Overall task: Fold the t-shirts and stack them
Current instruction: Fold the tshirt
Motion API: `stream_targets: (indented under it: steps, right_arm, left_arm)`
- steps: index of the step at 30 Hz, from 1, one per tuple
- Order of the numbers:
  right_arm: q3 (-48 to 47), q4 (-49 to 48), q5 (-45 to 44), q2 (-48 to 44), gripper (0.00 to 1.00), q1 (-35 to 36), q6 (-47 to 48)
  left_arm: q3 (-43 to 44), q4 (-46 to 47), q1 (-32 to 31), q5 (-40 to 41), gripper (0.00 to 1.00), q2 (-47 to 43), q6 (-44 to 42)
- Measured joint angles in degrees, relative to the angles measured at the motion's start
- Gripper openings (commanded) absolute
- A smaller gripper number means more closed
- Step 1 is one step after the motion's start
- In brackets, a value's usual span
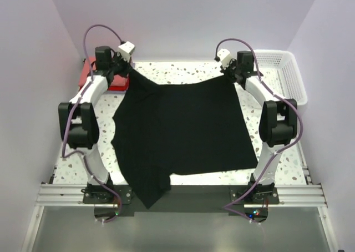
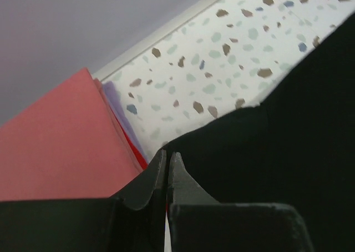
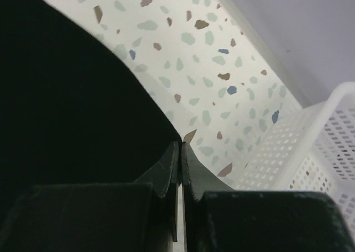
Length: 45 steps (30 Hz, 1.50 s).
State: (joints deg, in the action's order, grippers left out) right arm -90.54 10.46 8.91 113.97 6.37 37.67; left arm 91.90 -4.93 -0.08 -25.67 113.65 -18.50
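**Fig. – Black tee held at two far corners; top ext. + both wrist views.**

(a) Location. The black t-shirt (image 1: 183, 130) lies spread over the centre of the terrazzo table (image 1: 183, 70). Its body is roughly flat. One part, prob. a sleeve or hem corner, trails past the lower edge of the tabletop at lower left of centre in the top view. The two far corners are drawn up toward the top of the frame, one to each arm.

(b) Tools. The left gripper (image 2: 168, 156) has its jaws pressed together, w/ the cloth edge running into the tips. The right gripper (image 3: 181, 145) is likewise pinched tight on the opposite corner. No gap shows between either pair of fingers.

(c) Other items. A folded stack of coral-red t-shirts (image 2: 55, 146) sits at upper left of the top view, just beside the left gripper, w/ a thin purple-blue t-shirt (image 2: 117, 110) showing at its edge. The white lattice basket (image 1: 280, 74) stands at upper right.

(d) Handling, judged. The fabric is soft, light and limp. It has no stiffness, so it sags and drags wherever unsupported. It is not fragile, and a thin pinch can slip if tension is uneven. Best hold: corners or hem/shoulder seams, where the cloth is doubled. Both arms should move together to keep the edge taut. The trailing part prob. needs flattening before a fold. The red stack lies close to the left grip, so there is a snag risk.
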Motion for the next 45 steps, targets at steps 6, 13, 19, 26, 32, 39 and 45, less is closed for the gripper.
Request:
stream_targets:
  steps: [6, 13, 19, 26, 32, 39, 45]
  right_arm:
    - [5.6, 4.6, 4.1, -6.2, 0.00, -0.1, 2.9]
    - [12.1, 8.9, 8.6, -15.9, 0.00, -1.4, 8.1]
    - [16.8, 11.5, 12.0, -17.7, 0.00, -5.3, 13.3]
    - [21.7, 15.5, 13.8, -16.7, 0.00, -6.4, 19.0]
    - [22.9, 16.3, 13.6, -14.5, 0.00, -6.4, 22.9]
    - [21.5, 18.9, 13.3, -12.2, 0.00, -6.4, 24.9]
    - [15.3, 22.7, 13.8, -11.7, 0.00, -8.8, 27.2]
  left_arm:
    - [-13.9, -6.7, -1.6, 1.3, 0.00, -17.1, -4.7]
    - [-26.0, -15.8, -4.1, 2.3, 0.00, -33.8, -6.2]
    - [-35.8, -24.2, -7.3, 3.9, 0.00, -44.4, -6.8]
    - [-44.8, -29.4, -9.7, 6.2, 0.00, -47.7, -7.4]
    - [-44.9, -31.6, -10.5, 7.8, 0.00, -40.2, -9.4]
    - [-43.0, -33.7, -10.5, 9.4, 0.00, -38.4, -11.3]
    - [-35.5, -36.4, -10.5, 9.0, 0.00, -38.4, -12.6]
